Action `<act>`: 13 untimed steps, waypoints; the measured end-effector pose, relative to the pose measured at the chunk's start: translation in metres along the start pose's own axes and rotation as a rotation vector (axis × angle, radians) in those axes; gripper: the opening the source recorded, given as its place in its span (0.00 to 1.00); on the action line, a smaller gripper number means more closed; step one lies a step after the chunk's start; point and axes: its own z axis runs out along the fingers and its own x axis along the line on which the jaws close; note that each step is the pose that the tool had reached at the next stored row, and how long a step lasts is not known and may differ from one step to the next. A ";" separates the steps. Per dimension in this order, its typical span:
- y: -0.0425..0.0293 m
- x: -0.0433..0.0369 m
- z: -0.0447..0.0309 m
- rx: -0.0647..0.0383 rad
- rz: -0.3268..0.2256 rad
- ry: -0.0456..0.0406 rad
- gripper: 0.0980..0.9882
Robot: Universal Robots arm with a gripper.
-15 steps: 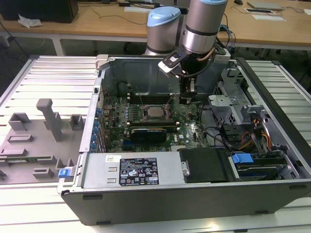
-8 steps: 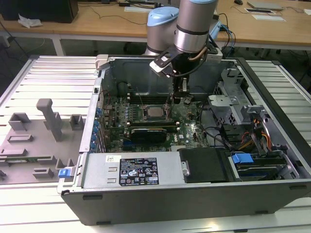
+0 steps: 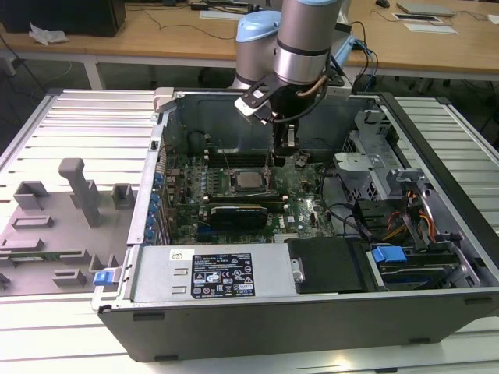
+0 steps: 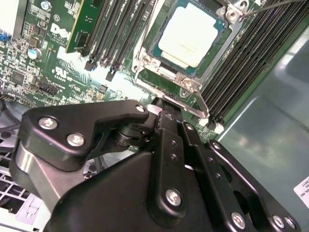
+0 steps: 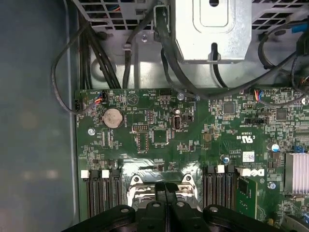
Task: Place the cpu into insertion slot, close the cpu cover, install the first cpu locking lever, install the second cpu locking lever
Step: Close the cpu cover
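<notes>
Silvery-beige square cpu (image 4: 186,36) sits in the dark-rimmed insertion slot (image 4: 155,41). The thin silver-grey cpu cover (image 4: 166,73) appears raised. The black gripper (image 4: 163,104) is clenched empty at the cover's edge. The wire locking lever (image 4: 270,6) seems unlatched.

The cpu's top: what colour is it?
The cpu top is pale silvery-beige, clearest in the second wrist view.

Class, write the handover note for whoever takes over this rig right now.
Gripper: fingers shut, holding nothing, tips at the cover's edge.
Cpu: seated in the slot.
Cover: still up, open beside the cpu.
Done: cpu placed.
Left: closing the cover, then both levers, which do not look latched.
</notes>
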 end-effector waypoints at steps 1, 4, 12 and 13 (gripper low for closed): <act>-0.0007 0.0000 0.0000 0.000 0.000 0.0000 0.01; -0.0030 -0.0001 0.0001 -0.001 0.000 0.0000 0.01; -0.0170 -0.0003 0.0016 -0.050 0.001 0.0011 0.01; -0.0213 -0.0004 0.0021 -0.051 0.001 0.0009 0.01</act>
